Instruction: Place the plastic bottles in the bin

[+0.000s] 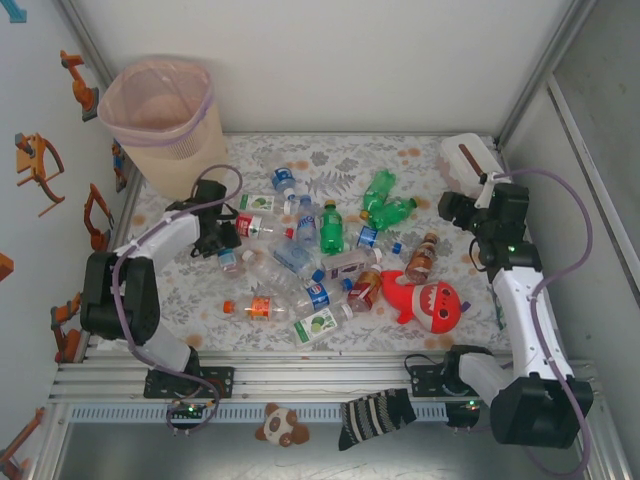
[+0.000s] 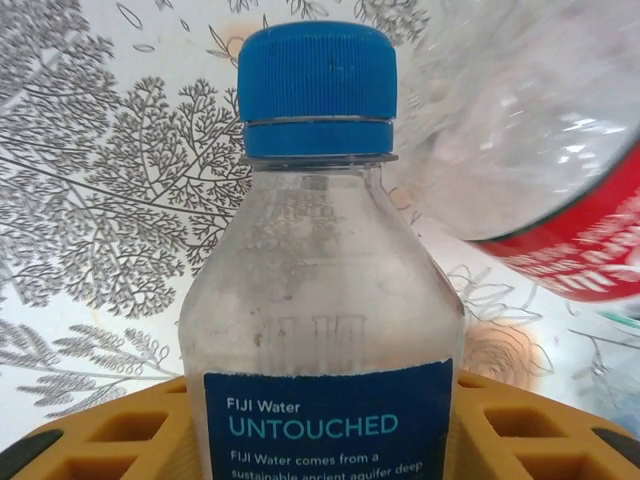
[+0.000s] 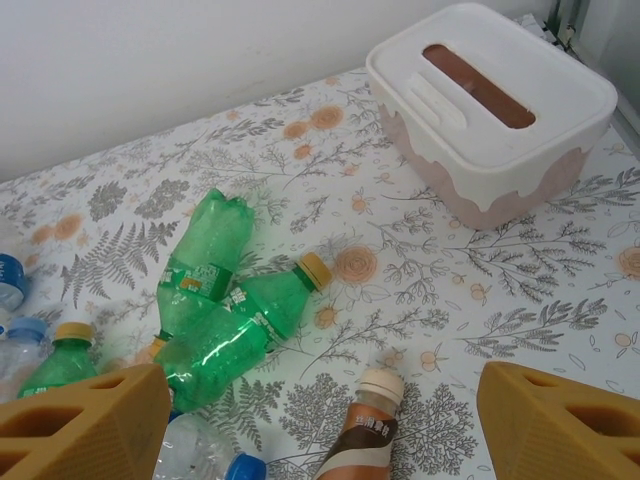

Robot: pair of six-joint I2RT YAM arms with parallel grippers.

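Blue-capped bottle within left hand

This is a robotics lab test cell: a cabled left arm and right arm are bolted to a slotted aluminium rail, boxed in by plain white wall panels on metal framing. A flowered tablecloth covers the work surface, and orange arm-shaped decals dot the left wall
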